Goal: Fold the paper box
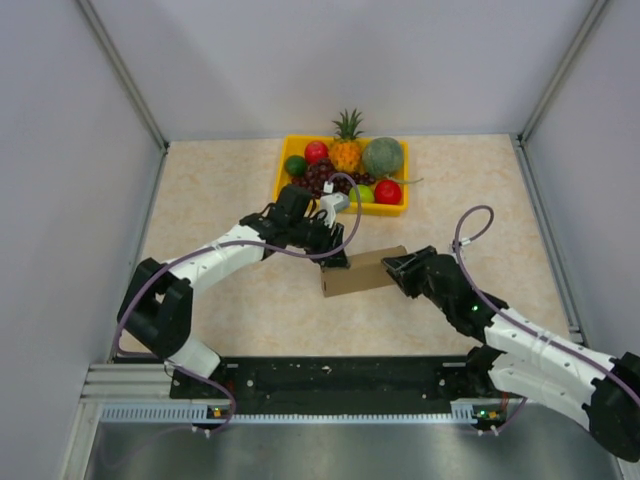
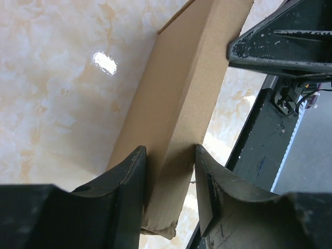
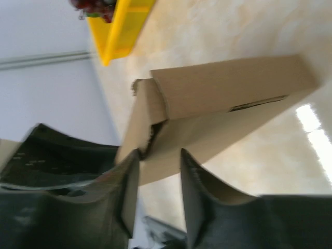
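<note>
We start with the marble-patterned table [image 1: 220,300], which fills the floor of the enclosure. At its far edge sits a yellow tray [image 1: 283,170] of fruit, with a pineapple [image 1: 347,148] and a greenish melon [image 1: 383,157] that we can name. The small dark fruits behind the left arm's cable we cannot tell apart.

The paper box [image 1: 362,272] lies at mid-table, near the tray but apart from it. It is a long, narrow brown carton, slanted and spanning the gap between the two arms.

The left gripper [image 1: 335,262] covers the box's left end from above. In its wrist view the fingers [image 2: 136,171] press the cardboard from both sides, clenched on a crumpled end.

The right gripper [image 1: 392,265] meets the other end. Its wrist view is blurred, yet we see a loose end flap between the fingers [image 3: 129,181], which are opening to release the box.

One dark open slit [image 3: 257,102] runs along a fold of the box. In that view the tray is cut off by the frame.
</note>
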Available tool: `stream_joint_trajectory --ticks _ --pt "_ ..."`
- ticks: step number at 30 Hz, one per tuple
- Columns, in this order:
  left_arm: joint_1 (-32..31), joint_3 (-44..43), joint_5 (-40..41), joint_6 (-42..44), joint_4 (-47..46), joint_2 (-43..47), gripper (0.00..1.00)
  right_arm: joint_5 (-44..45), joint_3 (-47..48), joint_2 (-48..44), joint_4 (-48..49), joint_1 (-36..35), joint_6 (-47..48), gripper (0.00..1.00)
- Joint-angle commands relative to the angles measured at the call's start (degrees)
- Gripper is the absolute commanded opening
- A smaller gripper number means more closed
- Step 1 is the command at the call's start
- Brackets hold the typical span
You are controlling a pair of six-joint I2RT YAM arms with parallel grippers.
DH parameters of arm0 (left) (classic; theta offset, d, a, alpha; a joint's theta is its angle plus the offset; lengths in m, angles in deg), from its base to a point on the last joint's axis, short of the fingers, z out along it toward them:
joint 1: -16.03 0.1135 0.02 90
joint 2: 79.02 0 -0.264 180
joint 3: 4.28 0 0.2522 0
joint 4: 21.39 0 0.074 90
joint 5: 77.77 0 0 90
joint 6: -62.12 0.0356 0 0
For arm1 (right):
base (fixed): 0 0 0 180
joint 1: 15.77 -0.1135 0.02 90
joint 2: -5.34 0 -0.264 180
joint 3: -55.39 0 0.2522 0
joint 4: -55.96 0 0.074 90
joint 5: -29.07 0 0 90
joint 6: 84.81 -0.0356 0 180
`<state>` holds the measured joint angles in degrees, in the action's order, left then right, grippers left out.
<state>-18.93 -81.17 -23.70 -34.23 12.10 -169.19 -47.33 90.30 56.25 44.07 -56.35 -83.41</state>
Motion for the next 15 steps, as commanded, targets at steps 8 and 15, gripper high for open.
stream_joint_trajectory --ticks 8,15 --pt "-1.34 6.18 8.67 0.02 0.49 -3.96 0.22 -1.63 5.13 -12.94 -20.06 12.07 35.76 0.86" --pt "-1.34 6.45 8.59 -0.59 0.14 -3.78 0.20 -42.55 5.74 -3.48 -5.13 33.89 46.84 0.72"
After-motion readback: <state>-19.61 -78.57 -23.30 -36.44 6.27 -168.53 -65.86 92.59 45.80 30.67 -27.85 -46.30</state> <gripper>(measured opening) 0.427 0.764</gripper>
